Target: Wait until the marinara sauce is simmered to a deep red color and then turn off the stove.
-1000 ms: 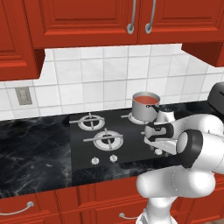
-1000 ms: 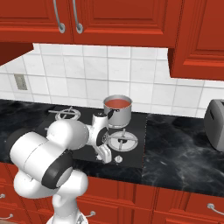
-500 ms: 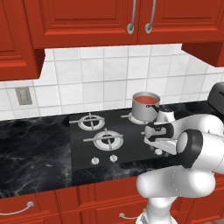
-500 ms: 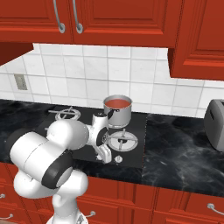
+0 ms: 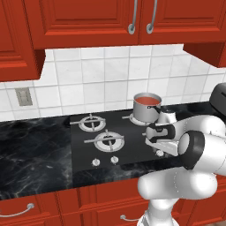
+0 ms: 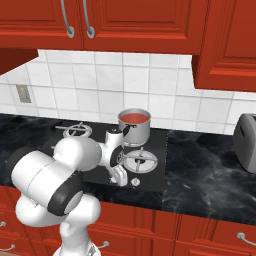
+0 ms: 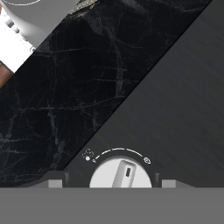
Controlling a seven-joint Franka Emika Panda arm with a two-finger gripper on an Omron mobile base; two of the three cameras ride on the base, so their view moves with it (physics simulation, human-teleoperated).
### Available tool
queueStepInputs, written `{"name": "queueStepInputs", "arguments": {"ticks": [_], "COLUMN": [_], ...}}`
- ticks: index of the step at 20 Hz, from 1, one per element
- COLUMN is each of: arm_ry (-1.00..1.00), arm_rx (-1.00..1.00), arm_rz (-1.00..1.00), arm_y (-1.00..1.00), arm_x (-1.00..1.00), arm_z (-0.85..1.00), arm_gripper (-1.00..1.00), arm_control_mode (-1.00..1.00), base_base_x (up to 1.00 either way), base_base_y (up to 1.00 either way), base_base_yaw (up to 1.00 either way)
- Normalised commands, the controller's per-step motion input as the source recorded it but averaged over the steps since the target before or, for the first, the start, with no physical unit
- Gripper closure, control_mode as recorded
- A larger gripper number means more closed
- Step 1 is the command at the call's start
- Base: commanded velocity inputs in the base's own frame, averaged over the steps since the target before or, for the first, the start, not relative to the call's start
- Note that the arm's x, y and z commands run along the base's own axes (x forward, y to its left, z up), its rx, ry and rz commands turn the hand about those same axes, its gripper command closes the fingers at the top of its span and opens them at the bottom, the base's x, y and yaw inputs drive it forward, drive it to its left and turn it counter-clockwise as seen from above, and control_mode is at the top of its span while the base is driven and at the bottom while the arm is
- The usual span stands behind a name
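Over the stove's [image 5: 123, 145] front knob [image 7: 121, 174], waiting.
Nothing has shifted lately; marinara sauce [image 6: 134, 117] sits orange-red in the rear saucepan [image 5: 146, 109], so likely unfinished. Gripper [image 7: 113, 183] straddles the knob, grip unclear.

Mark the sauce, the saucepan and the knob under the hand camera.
sauce [image 6: 135, 117], right base view, middle of the red surface.
saucepan [image 5: 144, 112], left base view, steel side wall.
knob [image 7: 120, 174], hand view, raised grip of the white dial.
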Motion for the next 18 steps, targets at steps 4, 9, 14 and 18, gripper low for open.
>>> {"name": "queueStepInputs", "arguments": {"ticks": [4, 9, 14, 18], "arm_ry": [0.0, 0.0, 0.0, 0.0], "arm_rx": [0.0, 0.0, 0.0, 0.0], "arm_rz": [0.0, -0.02, -0.15, -0.23], "arm_y": [0.0, 0.07, 0.04, 0.0], "arm_x": [0.0, 0.0, 0.0, 0.0], "arm_z": [-0.03, -0.08, -0.09, -0.08], "arm_gripper": [1.0, 1.0, 1.0, 1.0], "arm_control_mode": [-1.0, -1.0, -1.0, -1.0], "base_base_x": [0.0, 0.0, 0.0, 0.0], "base_base_y": [0.0, 0.0, 0.0, 0.0], "base_base_yaw": [0.0, 0.0, 0.0, 0.0]}}
